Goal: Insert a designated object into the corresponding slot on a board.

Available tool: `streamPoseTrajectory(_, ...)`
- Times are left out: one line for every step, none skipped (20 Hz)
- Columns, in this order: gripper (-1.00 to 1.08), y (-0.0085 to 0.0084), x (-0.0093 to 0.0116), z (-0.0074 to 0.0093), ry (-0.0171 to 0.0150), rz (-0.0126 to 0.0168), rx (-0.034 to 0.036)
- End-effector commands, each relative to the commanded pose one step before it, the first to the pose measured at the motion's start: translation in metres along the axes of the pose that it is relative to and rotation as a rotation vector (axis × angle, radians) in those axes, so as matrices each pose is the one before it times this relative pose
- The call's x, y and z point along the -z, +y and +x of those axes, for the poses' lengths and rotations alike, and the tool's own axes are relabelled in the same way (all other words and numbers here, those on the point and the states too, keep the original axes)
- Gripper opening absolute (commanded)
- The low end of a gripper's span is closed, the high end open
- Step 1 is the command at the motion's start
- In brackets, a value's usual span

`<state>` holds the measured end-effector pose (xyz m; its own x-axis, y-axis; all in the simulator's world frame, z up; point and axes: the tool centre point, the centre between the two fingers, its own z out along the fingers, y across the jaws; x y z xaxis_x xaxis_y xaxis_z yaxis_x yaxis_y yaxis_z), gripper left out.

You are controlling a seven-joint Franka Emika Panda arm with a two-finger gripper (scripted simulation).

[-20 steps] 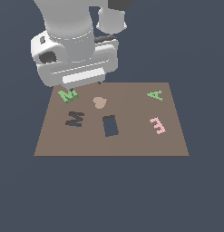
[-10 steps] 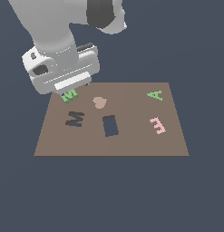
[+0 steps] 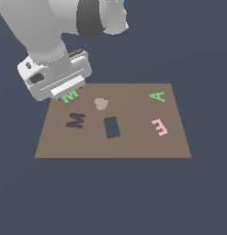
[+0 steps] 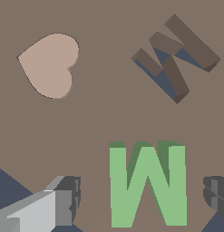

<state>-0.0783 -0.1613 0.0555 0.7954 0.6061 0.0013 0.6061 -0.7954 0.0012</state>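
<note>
Straddling the green M point(image 4: 147, 186), the gripper point(image 4: 143, 195) stands wide open, one finger point(image 4: 68, 199) on each side, neither touching it. The bright-green, flat block lies on the board point(image 3: 133, 147) near its far corner on the exterior view's left. Beside it, the dark M-shaped slot point(image 3: 75, 120) sits unfilled.

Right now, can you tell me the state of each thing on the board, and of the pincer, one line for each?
Green M: flat on the board, between the pincer's fingers, not gripped.
Pincer: open, fingers apart on both sides of the green M.
M-shaped slot: empty.
Dark-blue rectangular cutout: empty.
Tan heart: flat on the board.
Green A: flat on the board.
Pink E: flat on the board.
Board: flat.
</note>
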Motion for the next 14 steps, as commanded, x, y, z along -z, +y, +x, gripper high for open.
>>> streamPoseTrajectory(1.00,0.00321,-0.00322,-0.00260,-0.00026,0.00073,0.01751)
streamPoseTrajectory(1.00,0.00091,-0.00086,-0.00070,-0.00024,0.00024,0.00419)
streamPoseTrajectory(1.00,0.00077,-0.00067,-0.00053,-0.00022,0.00017,0.00323)
streamPoseTrajectory(1.00,0.00060,-0.00047,-0.00035,-0.00019,0.00010,0.00228)
streamPoseTrajectory(1.00,0.00040,-0.00028,-0.00018,-0.00015,0.00004,0.00137)
streamPoseTrajectory(1.00,0.00006,-0.00010,0.00007,-0.00009,0.00001,0.00068)
streamPoseTrajectory(1.00,-0.00052,0.00039,-0.00009,-0.00012,0.00016,-0.00390)
streamPoseTrajectory(1.00,0.00003,-0.00034,-0.00002,0.00000,0.00000,0.00000)
streamPoseTrajectory(1.00,0.00010,-0.00101,-0.00008,0.00000,0.00000,0.00000)
streamPoseTrajectory(1.00,-0.00006,-0.00167,0.00019,0.00000,-0.00005,0.00069)
streamPoseTrajectory(1.00,0.00021,-0.00237,-0.00019,0.00000,0.00000,0.00000)
streamPoseTrajectory(1.00,-0.00005,-0.00302,0.00020,-0.00001,-0.00007,0.00097)
streamPoseTrajectory(1.00,0.00006,-0.00354,0.00001,-0.00001,-0.00005,0.00069)
streamPoseTrajectory(1.00,0.00022,-0.00306,-0.00028,0.00000,0.00000,0.00000)
